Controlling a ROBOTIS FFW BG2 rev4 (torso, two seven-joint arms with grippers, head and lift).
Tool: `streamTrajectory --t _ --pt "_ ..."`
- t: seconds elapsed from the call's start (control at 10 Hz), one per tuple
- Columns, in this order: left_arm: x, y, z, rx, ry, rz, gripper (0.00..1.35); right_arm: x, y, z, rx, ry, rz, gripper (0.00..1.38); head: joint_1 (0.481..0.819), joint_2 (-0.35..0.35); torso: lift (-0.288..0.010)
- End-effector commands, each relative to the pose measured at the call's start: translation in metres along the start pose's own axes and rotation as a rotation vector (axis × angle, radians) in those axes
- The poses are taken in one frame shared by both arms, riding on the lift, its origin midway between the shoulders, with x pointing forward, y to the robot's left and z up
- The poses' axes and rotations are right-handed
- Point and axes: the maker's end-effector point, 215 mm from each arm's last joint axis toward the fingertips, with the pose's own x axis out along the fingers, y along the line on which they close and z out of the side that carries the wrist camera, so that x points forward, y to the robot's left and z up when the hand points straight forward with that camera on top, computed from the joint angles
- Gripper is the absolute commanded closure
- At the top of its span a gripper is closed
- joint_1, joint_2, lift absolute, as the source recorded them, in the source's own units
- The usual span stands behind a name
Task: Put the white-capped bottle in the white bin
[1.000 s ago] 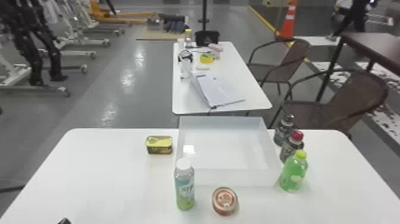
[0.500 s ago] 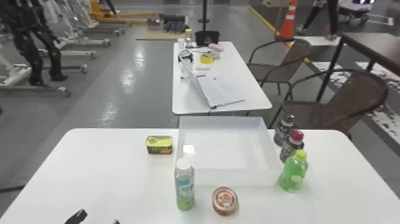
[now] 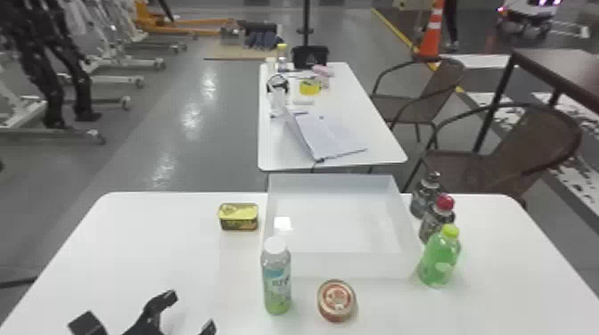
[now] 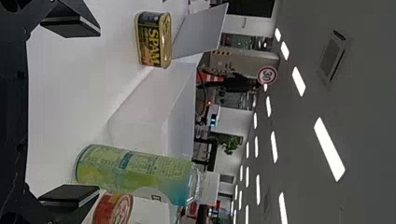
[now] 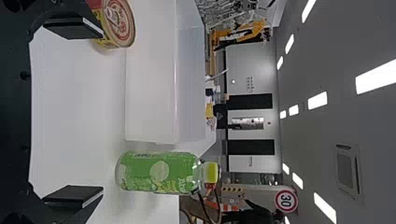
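The bottle (image 4: 135, 169) stands upright near the white bin (image 4: 140, 109), between the rectangular can (image 4: 153, 39) and the round can (image 4: 113, 210).

Open passage: the tabletop (image 3: 147, 254) left of the white-capped bottle (image 3: 276, 285), and the space above the topless white bin (image 3: 356, 266). Obstacles: the bottle, before the bin's near left corner; a round can (image 3: 337, 300) across a gap; a yellow can (image 3: 239, 217) left; the green-filled bottle (image 3: 439, 260) right.
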Motion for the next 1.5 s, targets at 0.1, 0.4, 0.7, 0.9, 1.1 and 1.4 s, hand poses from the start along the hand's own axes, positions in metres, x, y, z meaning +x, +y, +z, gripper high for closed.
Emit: streamTrajectory --t 0.1,0.4,0.7,0.9,1.1,1.4 --pt "0.020 -0.017 -0.009 0.019 0.066 -0.136 0.11 0.007 0.004 0.002 0.009 -0.009 0.010 0.12 0.549 0.000 -0.100" --pt "0.051 -0.025 0.004 0.059 0.060 -0.209 0.11 0.014 0.010 0.002 0.019 -0.013 0.023 0.12 0.549 0.000 -0.100" --pt "0.070 -0.037 0.009 0.021 0.018 -0.220 0.12 0.021 0.016 0.006 0.030 -0.026 0.036 0.12 0.549 0.000 -0.100" --pt "0.083 -0.038 0.013 0.027 0.004 -0.225 0.12 0.024 0.018 0.007 0.033 -0.031 0.043 0.12 0.549 0.000 -0.100" --pt "0.089 -0.038 0.010 0.034 0.013 -0.229 0.12 0.026 0.021 0.007 0.036 -0.032 0.049 0.12 0.549 0.000 -0.100" --pt "0.099 -0.043 0.010 0.039 -0.003 -0.217 0.12 0.029 0.024 0.008 0.042 -0.037 0.057 0.12 0.549 0.000 -0.100"
